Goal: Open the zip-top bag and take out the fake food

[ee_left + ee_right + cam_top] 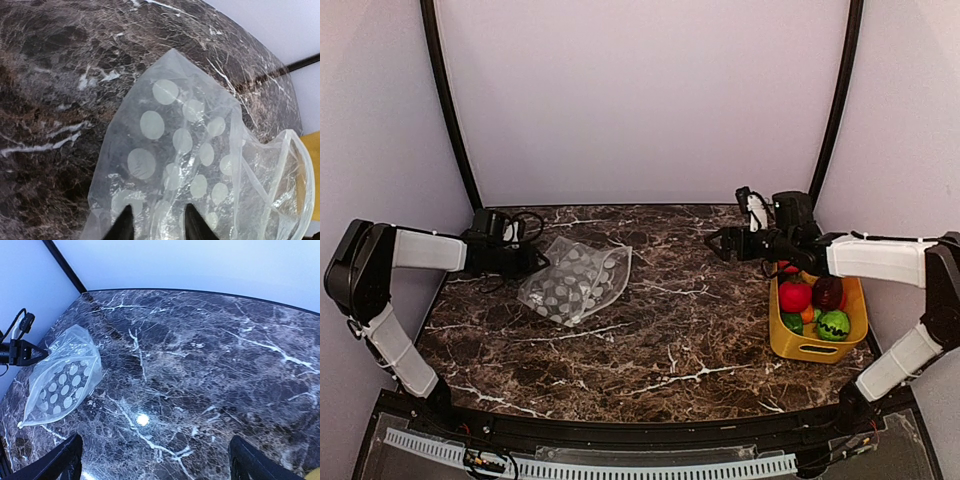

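Lying flat on the dark brown marble table (670,340), left of its middle, the bag (576,281) is a thin clear film, soft and wrinkled, printed with round white dots; it looks flat, with nothing coloured inside. The table is glossy, with white veins, and has a straight far edge. The left gripper (535,262) is at the bag's left corner. Its wrist camera shows two black pointed fingertips (125,225) standing a little apart, with the film between them and not squeezed, so these jaws are released. The same view shows the folds of the plastic from very near, and one edge of the bag standing up as an open lip on the right. The right gripper (720,243) hangs over the right part of the table with jaws spread wide and nothing between them; its wrist camera sees the bag from far away, and a bright spot of light reflected on the marble. The top view shows the yellow plastic basket (790,345) at the right edge, under the right arm, well apart from the bag. In it lies the fake food (794,296): a red ball, a dark maroon one, a small orange piece, beside green toys (833,324)
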`<control>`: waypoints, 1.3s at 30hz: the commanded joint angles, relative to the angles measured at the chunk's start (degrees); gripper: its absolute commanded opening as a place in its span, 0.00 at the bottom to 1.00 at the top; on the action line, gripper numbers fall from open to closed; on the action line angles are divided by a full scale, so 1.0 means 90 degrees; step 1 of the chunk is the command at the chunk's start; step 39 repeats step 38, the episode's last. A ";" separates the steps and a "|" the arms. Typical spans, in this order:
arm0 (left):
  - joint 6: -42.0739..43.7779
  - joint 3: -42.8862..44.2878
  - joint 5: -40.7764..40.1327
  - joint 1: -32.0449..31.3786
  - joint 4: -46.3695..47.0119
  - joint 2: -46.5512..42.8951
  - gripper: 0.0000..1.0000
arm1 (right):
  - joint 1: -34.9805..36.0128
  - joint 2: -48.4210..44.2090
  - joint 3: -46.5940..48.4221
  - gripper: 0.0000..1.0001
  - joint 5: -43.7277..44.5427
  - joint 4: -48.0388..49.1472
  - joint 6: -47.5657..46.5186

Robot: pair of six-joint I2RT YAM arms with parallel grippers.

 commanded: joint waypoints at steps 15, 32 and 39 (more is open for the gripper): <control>0.1331 0.0905 -0.1581 -0.0005 -0.2039 -0.1875 0.99 | 0.1042 0.0942 0.0430 0.99 -0.0708 0.1267 -0.0116; 0.1644 0.0155 -0.2998 -0.1129 -0.2316 -0.3389 0.99 | 0.1078 -0.0670 -0.0796 0.99 -0.0331 0.1779 -0.0116; 0.1562 0.0135 -0.2973 -0.1131 -0.2122 -0.3360 0.99 | 0.1073 -0.0744 -0.0897 0.99 -0.0175 0.1707 -0.0086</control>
